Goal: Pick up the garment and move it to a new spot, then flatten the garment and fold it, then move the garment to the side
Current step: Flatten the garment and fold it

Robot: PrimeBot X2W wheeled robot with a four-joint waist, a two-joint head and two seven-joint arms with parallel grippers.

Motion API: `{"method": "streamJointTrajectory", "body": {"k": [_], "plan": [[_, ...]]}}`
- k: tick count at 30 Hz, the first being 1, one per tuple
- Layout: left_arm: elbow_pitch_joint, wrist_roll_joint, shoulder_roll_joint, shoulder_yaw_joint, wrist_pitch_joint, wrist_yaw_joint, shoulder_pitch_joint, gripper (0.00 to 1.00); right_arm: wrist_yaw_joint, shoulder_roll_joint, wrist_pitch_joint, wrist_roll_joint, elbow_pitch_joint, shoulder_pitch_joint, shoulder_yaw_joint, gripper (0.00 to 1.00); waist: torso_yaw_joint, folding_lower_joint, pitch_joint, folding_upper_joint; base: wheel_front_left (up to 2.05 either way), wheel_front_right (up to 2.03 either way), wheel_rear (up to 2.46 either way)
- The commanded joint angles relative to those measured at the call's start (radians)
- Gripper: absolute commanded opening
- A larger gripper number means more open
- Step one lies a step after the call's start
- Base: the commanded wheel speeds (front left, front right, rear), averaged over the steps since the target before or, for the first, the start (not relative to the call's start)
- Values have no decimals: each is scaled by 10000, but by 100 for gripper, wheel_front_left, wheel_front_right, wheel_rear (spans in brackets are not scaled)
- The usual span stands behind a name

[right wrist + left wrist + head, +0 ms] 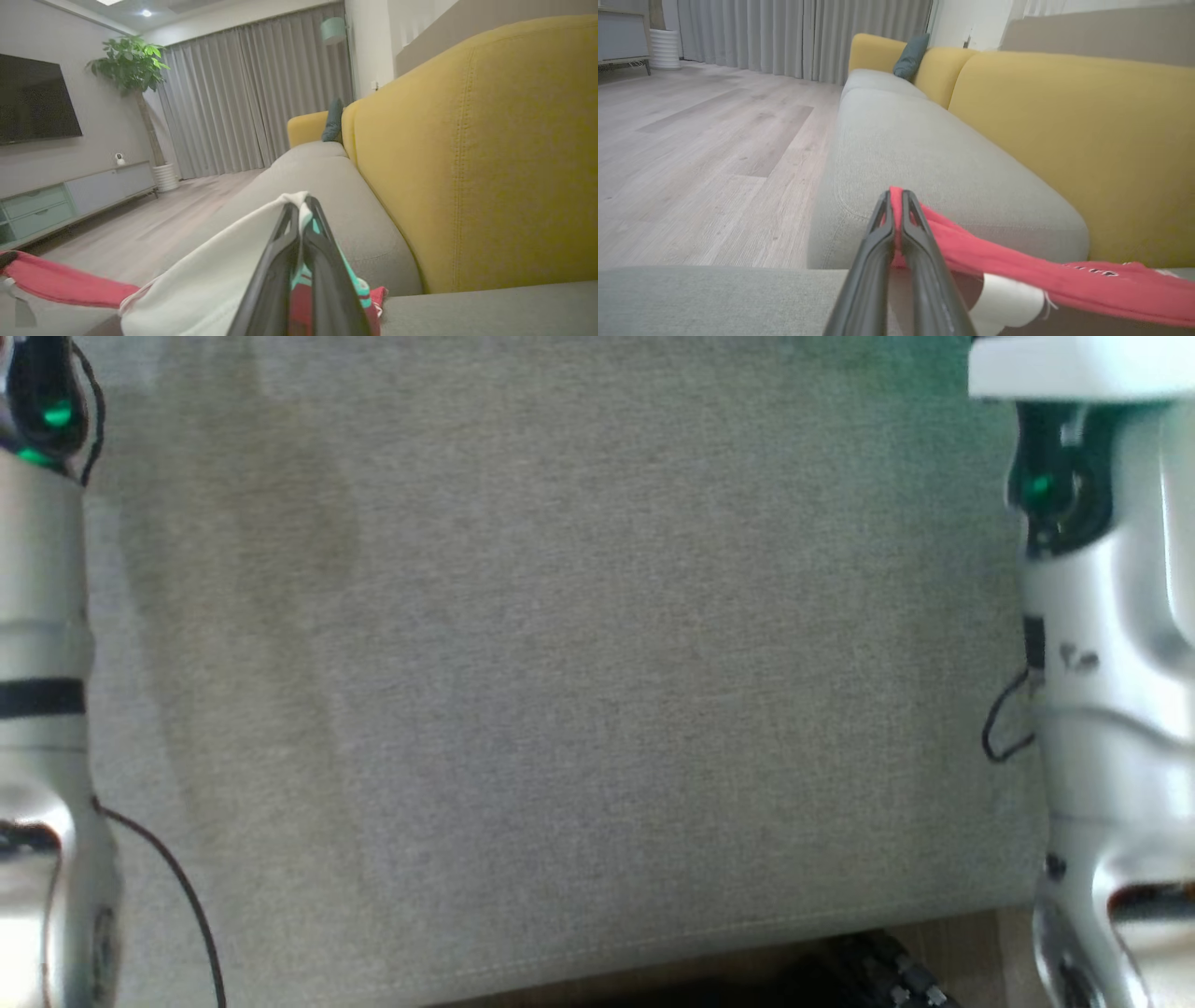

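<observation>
Both grips confirmed: my left claw (895, 197) clamps the garment (1041, 280) by a red edge at lower centre, my right claw (302, 206) its white part, over the sofa seat (924, 149); advise even tension, then lowering flat.

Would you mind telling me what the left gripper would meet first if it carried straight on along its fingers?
Probably the grey seat cushion ahead: the left gripper, shut on the red garment, points low along it. It might skim just above; depth is unclear.
</observation>
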Motion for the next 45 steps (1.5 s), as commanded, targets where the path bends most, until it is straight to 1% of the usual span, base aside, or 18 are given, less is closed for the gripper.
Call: {"method": "streamJointTrajectory", "body": {"k": [1,5,10,16,19,23,25,26,30,33,36,45], "plan": [[-505,-71,381,374,-118,-50,-94,0,65,167,-21,82,-510,172,-14,0,125,0,-153,1,0,0,0],[-1254,-210,15,658,-119,-214,1054,0,65,167,-21,112,-1375,1504,-311,0,417,0,-620,1,0,0,0],[-2157,-397,-374,692,-120,-361,2770,0,65,167,-21,226,-2341,3333,-740,0,655,0,-1391,1,0,0,0],[-3579,-414,-669,844,-121,-419,5339,0,65,168,-22,292,-3328,5692,-1094,0,725,0,-2455,1,0,0,0],[-4333,-359,-920,986,-121,-422,6701,0,65,168,-22,349,-3749,6907,-1237,0,729,0,-2962,1,0,0,0],[-5221,-369,-1316,1185,-121,-367,8461,0,65,168,62,249,-4222,8350,-1335,0,678,0,-3558,1,0,0,0],[-5627,-282,-1446,1175,-121,-271,9286,0,65,168,206,219,-4486,8964,-1401,0,669,0,-3797,1,0,0,0],[-6011,-274,-1561,1164,-121,-192,10042,0,65,168,375,188,-4751,9561,-1476,0,684,0,-3999,1,0,0,0],[-6689,-380,-1728,1042,-79,10,11321,0,65,168,696,236,-5140,10607,-1600,0,749,0,-4222,1,0,0,0],[-6982,-467,-1794,891,89,133,11929,0,65,168,868,332,-5113,11066,-1551,0,798,0,-4280,1,0,0,0],[-6975,-526,-1826,765,181,175,12139,0,65,168,903,415,-4811,11130,-1342,0,842,0,-4275,1,0,0,0],[-6222,-598,-1870,476,232,143,11618,0,65,168,742,467,-3770,10412,-776,0,912,0,-4163,1,0,0,0]]}}
